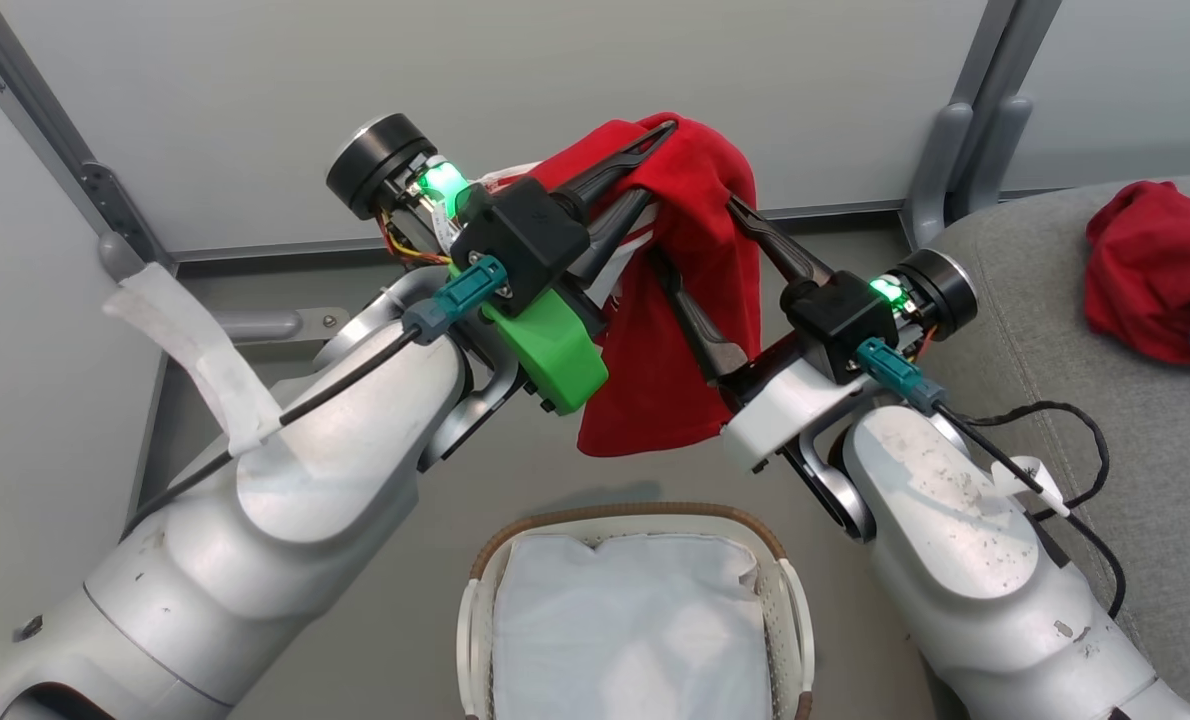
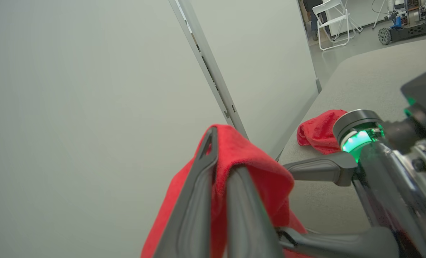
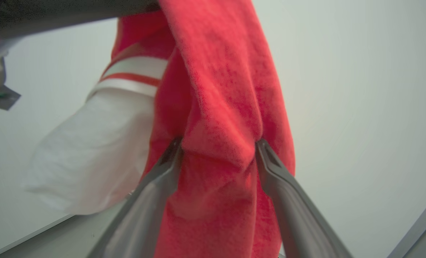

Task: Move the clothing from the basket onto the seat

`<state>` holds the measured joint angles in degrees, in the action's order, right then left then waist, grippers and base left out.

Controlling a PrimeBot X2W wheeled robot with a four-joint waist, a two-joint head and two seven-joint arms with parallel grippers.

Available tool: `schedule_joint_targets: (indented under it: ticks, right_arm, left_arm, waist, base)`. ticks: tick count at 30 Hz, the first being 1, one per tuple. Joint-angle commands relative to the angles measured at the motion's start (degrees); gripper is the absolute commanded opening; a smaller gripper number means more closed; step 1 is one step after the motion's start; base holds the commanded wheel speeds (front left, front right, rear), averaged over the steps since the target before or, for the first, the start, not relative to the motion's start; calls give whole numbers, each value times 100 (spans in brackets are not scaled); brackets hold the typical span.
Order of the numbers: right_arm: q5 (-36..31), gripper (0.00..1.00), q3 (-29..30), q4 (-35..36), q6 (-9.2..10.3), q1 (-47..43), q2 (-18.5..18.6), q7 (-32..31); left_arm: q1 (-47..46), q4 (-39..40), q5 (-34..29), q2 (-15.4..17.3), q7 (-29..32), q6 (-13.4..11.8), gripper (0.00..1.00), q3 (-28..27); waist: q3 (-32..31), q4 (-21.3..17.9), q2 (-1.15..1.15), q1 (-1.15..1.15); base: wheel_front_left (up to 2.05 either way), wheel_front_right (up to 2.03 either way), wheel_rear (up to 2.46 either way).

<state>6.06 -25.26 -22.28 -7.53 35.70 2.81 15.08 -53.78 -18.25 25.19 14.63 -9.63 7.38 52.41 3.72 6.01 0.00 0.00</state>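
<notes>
Grey wall (image 1: 555,80) behind | red garment (image 1: 655,380) above basket (image 1: 515,535) | left gripper (image 1: 655,160) clamped on it, right gripper (image 1: 693,228) open around it

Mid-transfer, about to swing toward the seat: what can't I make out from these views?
Basket: the head view's bottom edge cuts off its near end, and the white liner hides anything beneath.
Left hand: the held red garment drapes over its tips, so pinched or merely hooked is unclear in left wrist view.
Second red garment on the seat: cropped by the head view's right edge.
</notes>
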Motion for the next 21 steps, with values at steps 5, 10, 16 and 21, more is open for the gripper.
schedule_joint_targets:
  ticks: [5, 10, 16, 21]
  right_arm:
    - [65, 95, -148, -235, 8, 278, 18, 14]
    - [135, 0, -281, -598, 8, 491, 18, 14]
    - [191, 0, -249, -691, 8, 464, 18, 14]
    - [167, 0, -152, -691, 8, 381, 18, 13]
  left_arm:
    - [55, 160, 209, 62, 26, 16, 0, 76]
    - [122, 245, 409, 118, -19, 17, 0, 95]
    - [308, 171, 613, 214, -117, -56, 0, -55]
    - [607, 32, 799, 242, -309, -193, 77, -204]
  waist:
    - [32, 27, 0, 0]
    - [69, 61, 0, 0]
    - [131, 75, 0, 0]
    - [191, 60, 0, 0]
  base:
    - [0, 0, 0]
    - [0, 0, 0]
    - [0, 0, 0]
    - [0, 0, 0]
